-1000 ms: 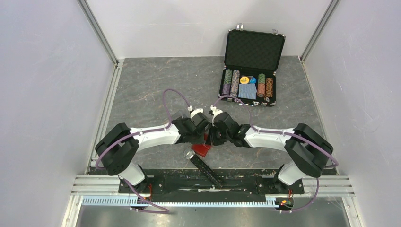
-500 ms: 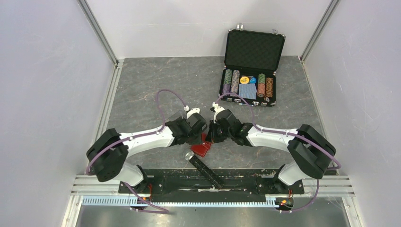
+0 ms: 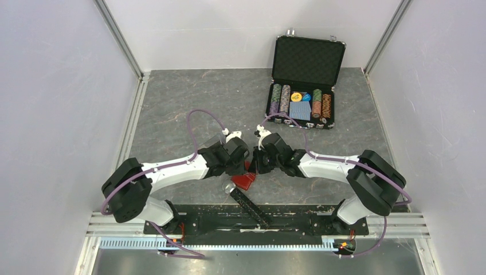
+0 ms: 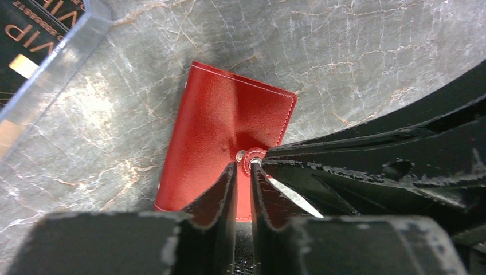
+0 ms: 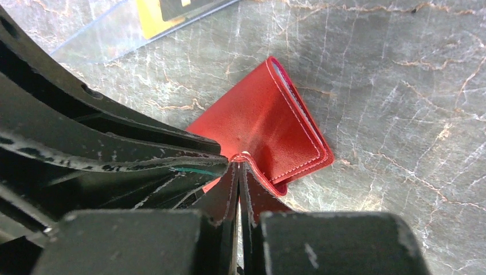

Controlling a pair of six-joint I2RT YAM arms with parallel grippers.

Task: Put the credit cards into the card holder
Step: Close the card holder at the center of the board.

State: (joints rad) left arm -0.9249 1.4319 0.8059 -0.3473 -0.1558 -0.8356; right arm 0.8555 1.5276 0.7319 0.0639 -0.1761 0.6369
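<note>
On marbled table [image 3: 172, 103] | red stitched card holder [image 4: 223, 126] | right fingers [image 5: 222, 200] pinching tab [image 5: 265, 192] | left fingers [image 4: 218, 197] unclear

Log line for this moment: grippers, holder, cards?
left gripper: narrow gap at card holder, grip unclear | right gripper: shut on card holder | card holder: closed, on table | credit cards: several outside card holder

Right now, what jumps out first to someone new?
The red card holder, front centre: the right gripper has its jaws pinched on the snap tab, and the left gripper sits at the same snap. Next, the open black poker-chip case at far right.
</note>
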